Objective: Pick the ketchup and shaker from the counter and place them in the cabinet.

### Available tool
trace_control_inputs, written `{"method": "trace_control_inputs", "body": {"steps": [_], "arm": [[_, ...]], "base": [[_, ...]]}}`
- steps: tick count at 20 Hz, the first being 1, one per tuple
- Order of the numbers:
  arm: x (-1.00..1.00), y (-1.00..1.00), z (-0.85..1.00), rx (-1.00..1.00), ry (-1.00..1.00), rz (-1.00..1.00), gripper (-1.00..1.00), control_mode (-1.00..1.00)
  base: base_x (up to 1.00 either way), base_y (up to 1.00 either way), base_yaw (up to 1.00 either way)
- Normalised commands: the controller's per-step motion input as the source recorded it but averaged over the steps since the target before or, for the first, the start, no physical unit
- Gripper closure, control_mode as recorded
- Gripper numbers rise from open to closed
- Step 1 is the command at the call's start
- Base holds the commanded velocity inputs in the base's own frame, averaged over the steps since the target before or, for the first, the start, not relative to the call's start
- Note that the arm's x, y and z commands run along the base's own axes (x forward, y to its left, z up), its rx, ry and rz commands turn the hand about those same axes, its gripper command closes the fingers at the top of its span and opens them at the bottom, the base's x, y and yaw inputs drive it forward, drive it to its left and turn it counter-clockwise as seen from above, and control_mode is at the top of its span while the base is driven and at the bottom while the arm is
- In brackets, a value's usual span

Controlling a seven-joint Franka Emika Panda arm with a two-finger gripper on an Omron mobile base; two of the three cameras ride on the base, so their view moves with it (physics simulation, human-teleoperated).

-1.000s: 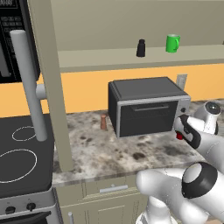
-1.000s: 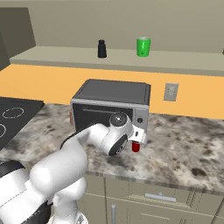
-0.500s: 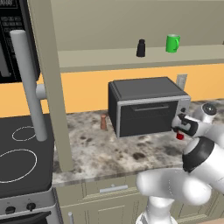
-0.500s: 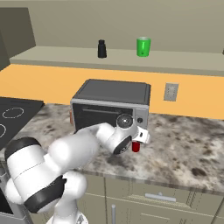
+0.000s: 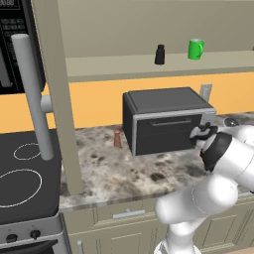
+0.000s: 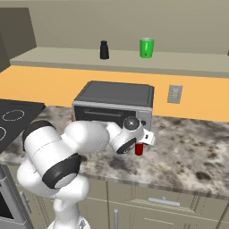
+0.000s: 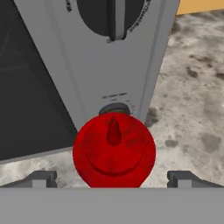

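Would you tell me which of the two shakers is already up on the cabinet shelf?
The black shaker stands on the shelf left of the green mug; the reddish-brown shaker is down on the counter beside the toaster oven.

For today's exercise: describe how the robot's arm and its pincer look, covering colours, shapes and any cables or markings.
The arm is built of smooth, rounded glossy white segments joined by dark grey to black bands at the joints. A round grey cap with a dark centre sits on the wrist. The pincer ends in two small, blocky dark grey fingertips. No cables or markings can be made out.
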Motion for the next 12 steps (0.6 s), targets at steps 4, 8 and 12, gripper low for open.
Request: {"method": "trace_control_inputs", "body": {"steps": [4,8,12], "arm": [[0.34,-0.02,-0.20,0.00,0.00,0.00,-1.00,-1.00],[0.33,0.00,-0.23,0.00,0.00,0.00,-1.00,-1.00],[0.23,-0.07,-0.17,0.01,0.00,0.00,1.00,-1.00]], "base": [[0.00,0.00,0.00],[0.00,0.00,0.00],[0.00,0.00,0.00]]}}
